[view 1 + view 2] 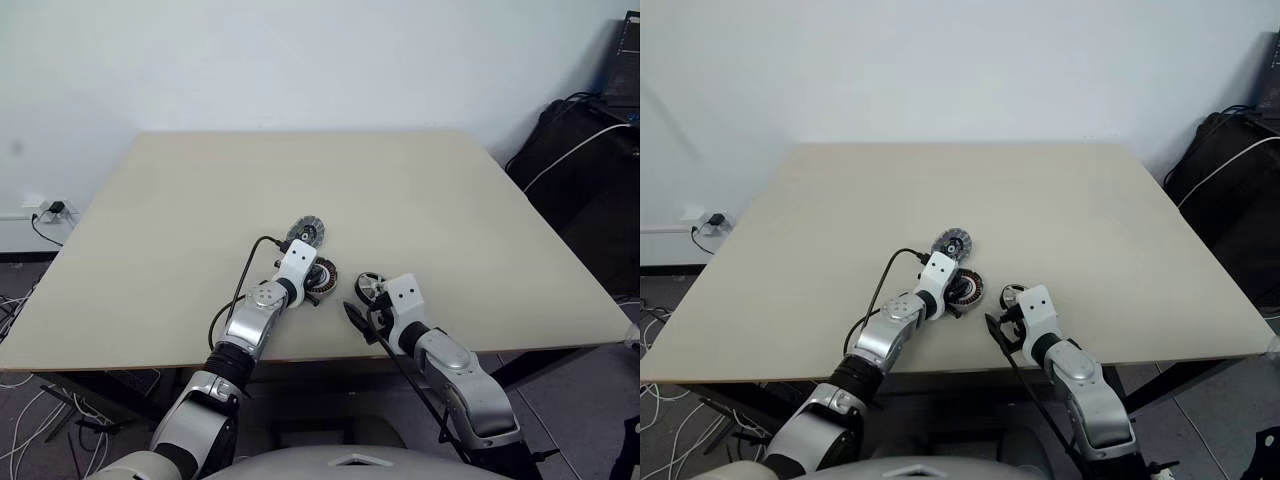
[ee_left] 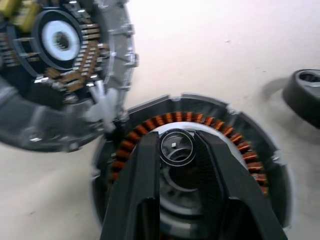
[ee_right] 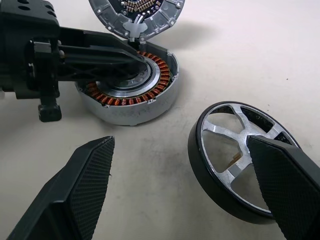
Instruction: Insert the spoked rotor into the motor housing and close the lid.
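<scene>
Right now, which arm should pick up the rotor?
Right. Its open gripper has the rotor lying by one finger; the left gripper is over the housing.

Worktop (image 1: pixel 450 220): all parts are carried near its front edge, about mid-width.
Motor housing (image 3: pixel 150 102): lies flat on the worktop, left of the spoked rotor and apart from it.
Lid (image 1: pixel 306 232): placed just behind the motor housing, tilted, its lower edge meeting the housing's rear rim.
Spoked rotor (image 3: pixel 235 160): rests on the worktop to the right of the housing, propped at a tilt.
Left hand (image 2: pixel 175 150): positioned over the housing, fingertips at its centre.
Right hand (image 1: pixel 362 300): held at the front edge, the rotor lying by its right finger (image 3: pixel 287 185).
</scene>
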Motion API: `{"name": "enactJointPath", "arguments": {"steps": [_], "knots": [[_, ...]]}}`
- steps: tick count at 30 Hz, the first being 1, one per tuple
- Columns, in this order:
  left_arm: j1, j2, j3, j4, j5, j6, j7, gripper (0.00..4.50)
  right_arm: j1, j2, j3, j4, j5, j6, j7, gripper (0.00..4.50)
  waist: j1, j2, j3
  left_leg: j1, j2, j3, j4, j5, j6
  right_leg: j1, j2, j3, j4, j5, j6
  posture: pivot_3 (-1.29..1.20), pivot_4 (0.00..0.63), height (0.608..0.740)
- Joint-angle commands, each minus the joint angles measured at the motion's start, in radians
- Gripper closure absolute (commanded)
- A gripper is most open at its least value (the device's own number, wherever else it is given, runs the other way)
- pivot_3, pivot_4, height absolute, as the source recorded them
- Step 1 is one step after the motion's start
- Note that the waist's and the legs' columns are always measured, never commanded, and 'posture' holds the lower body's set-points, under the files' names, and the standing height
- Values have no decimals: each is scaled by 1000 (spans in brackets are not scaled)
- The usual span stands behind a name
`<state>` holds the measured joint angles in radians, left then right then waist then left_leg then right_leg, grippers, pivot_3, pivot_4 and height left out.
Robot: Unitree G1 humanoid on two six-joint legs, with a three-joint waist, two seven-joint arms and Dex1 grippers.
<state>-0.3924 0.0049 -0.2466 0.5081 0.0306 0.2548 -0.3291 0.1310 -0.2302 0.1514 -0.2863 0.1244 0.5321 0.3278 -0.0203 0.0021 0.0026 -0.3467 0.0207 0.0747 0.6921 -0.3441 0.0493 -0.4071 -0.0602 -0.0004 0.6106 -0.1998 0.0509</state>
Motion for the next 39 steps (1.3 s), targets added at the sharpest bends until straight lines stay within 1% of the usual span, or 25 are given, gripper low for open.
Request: {"name": "enactJointPath", "arguments": {"steps": [1, 14, 15, 17, 18, 19, 23, 30, 31, 33, 38, 39], "knots": [[-23, -6, -1, -5, 5, -12, -14, 3832, -14, 1, -7, -40, 2, -19, -4, 0, 0, 0, 0, 0, 0, 0, 0, 0, 0, 0, 0, 0, 0, 0, 0, 0, 0, 740], [32, 21, 8, -95, 4, 30, -21, 3832, -23, 1, -2, -32, 3, -17, 2, 0, 0, 0, 0, 0, 0, 0, 0, -1, 1, 0, 0, 0, 0, 0, 0, 0, 0, 740], [36, 22, 8, -103, 5, 33, -20, 3112, -24, 1, -1, -31, 3, -17, 3, 0, 0, 0, 0, 0, 0, 0, 0, -1, 1, 0, 0, 0, 0, 0, 0, 0, 0, 740], [41, 24, 7, -115, 7, 35, -20, 2504, -26, 1, 0, -30, 3, -16, 4, 0, -1, 0, 0, 0, 0, 0, 1, -1, 1, 0, 0, 0, 0, 0, 0, 0, 0, 740], [45, 25, 4, -125, 10, 32, -21, 2111, -28, 1, 0, -30, 3, -16, 5, 0, -1, 0, 0, 0, 0, 0, 1, -1, 1, 0, 0, 0, 0, 0, 0, 0, 0, 740], [49, 26, 2, -134, 12, 29, -21, 1846, -29, 0, 0, -29, 3, -17, 6, 0, -1, 0, 0, 0, 0, 0, 1, -1, 1, 0, 0, 0, 0, 0, 0, 0, 0, 740], [58, 25, 3, -173, 21, 10, 1, 1846, -33, -1, 0, -31, 3, -17, 8, 0, 0, 0, 0, 0, 0, 0, 1, -1, 1, 0, 0, 0, 1, 0, 0, 0, 0, 740], [144, 30, 18, -361, 6, 25, 25, 1846, -31, 0, -5, -44, 11, -16, 13, 0, 0, 0, 0, 0, 0, 0, 1, 0, -1, 0, 0, 0, 0, 0, 0, 0, 0, 740], [165, 33, 20, -394, 6, 32, 30, 2219, -31, 1, -5, -43, 11, -16, 13, 0, 0, 0, 0, 0, 0, 0, 1, 0, 0, 0, 0, 1, 0, 0, 0, 0, 0, 740], [198, 38, 24, -444, 4, 46, 39, 2765, -32, 2, -4, -42, 10, -14, 15, 0, -1, 0, 0, 0, 0, 0, 1, 0, 0, 0, 0, 1, 1, 0, 0, 0, 0, 740], [313, 64, 47, -574, -6, 78, 57, 4460, -64, 8, 12, -34, 14, 1, 26, 0, -3, 0, 0, 1, 1, 0, 1, -1, 2, 0, 0, 1, 1, 0, 0, 0, 0, 740], [333, 68, 51, -592, -5, 80, 59, 4488, -73, 8, 18, -30, 11, 5, 27, 0, -2, 0, 0, 1, 1, 0, 1, -1, 2, 0, 0, 1, 1, 0, 0, 0, 0, 740]]}}
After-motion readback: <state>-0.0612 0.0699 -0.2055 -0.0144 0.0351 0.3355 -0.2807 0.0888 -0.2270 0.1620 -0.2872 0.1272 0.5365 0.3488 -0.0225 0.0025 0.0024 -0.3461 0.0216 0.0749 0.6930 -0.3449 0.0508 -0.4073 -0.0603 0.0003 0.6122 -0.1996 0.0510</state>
